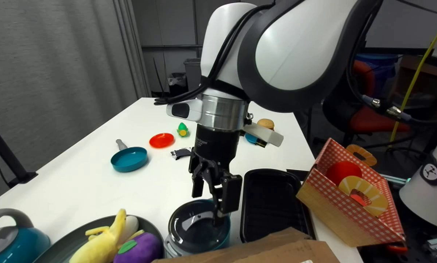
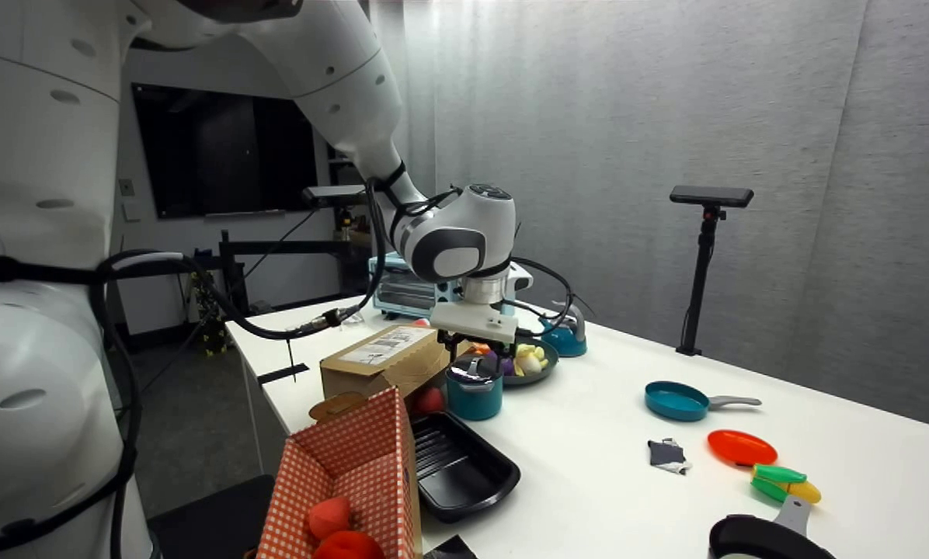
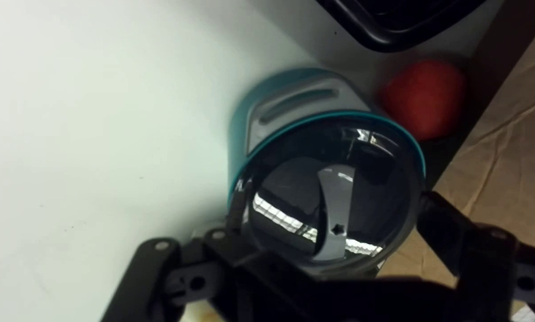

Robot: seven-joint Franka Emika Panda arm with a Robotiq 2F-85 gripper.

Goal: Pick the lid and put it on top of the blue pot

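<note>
The lid (image 3: 294, 183) is round dark see-through glass with a grey handle strip. It lies over the mouth of the blue pot (image 3: 240, 129), whose teal rim shows along the far side of the lid in the wrist view. The lid (image 1: 189, 224) and the pot (image 1: 224, 233) also show in an exterior view, and the pot (image 2: 474, 400) stands upright on the table. My gripper (image 3: 332, 212) is spread wide, one finger at each side of the lid's rim. I cannot tell whether the fingers touch it. The gripper (image 1: 210, 205) points down over the pot.
A black tray (image 1: 273, 204) and a cardboard box (image 2: 387, 357) stand close to the pot. A red object (image 3: 424, 98) lies beside it. A pan with plush food (image 1: 72, 237), a checked basket (image 1: 350, 223) and a shallow teal pan (image 1: 129, 159) are also on the table.
</note>
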